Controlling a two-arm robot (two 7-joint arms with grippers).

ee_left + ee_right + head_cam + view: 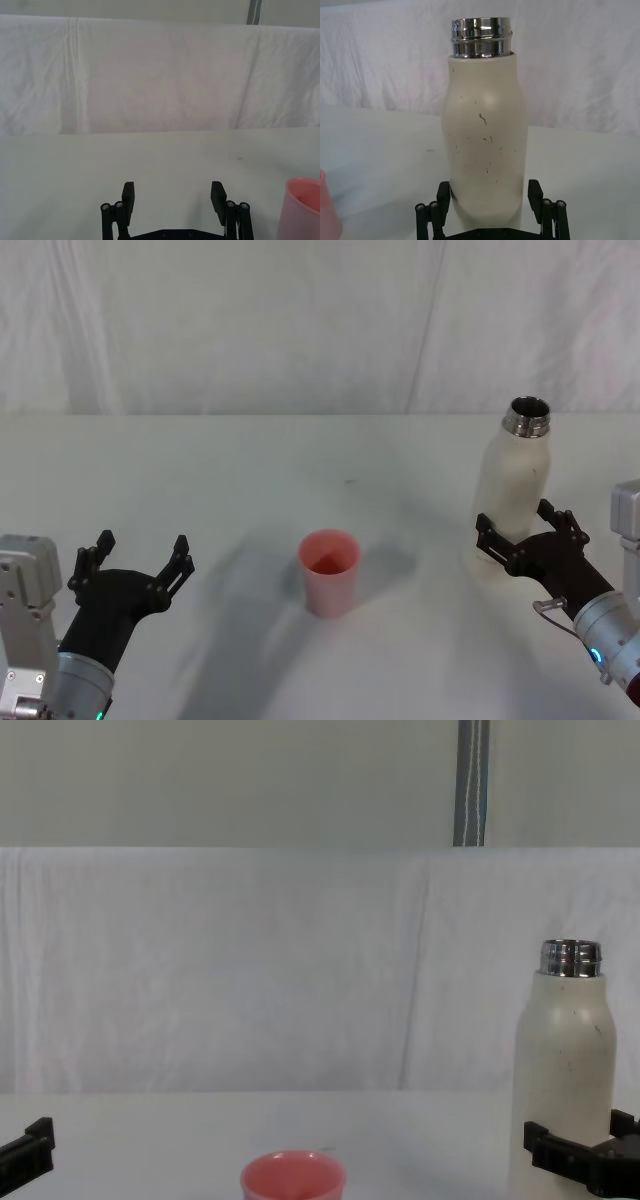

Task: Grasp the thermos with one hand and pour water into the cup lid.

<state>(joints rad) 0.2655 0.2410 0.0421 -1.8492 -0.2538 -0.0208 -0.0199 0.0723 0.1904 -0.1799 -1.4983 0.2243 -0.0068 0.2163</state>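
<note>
The thermos (515,495) stands upright at the right of the table, cream-white and speckled, its steel neck uncapped. My right gripper (520,525) is open, with one finger on each side of the bottle's lower body. In the right wrist view the thermos (485,140) rises between the fingers (535,192), which sit close beside its walls. The salmon-pink cup lid (329,570) stands upright at the table's middle, well left of the thermos. My left gripper (142,545) hovers open at the near left, and its wrist view shows the cup lid (305,207) off to one side.
A white cloth covers the table (250,470) and hangs as a backdrop behind it. A grey metal pole (472,780) stands behind the backdrop. Bare tabletop lies between the cup lid and the thermos.
</note>
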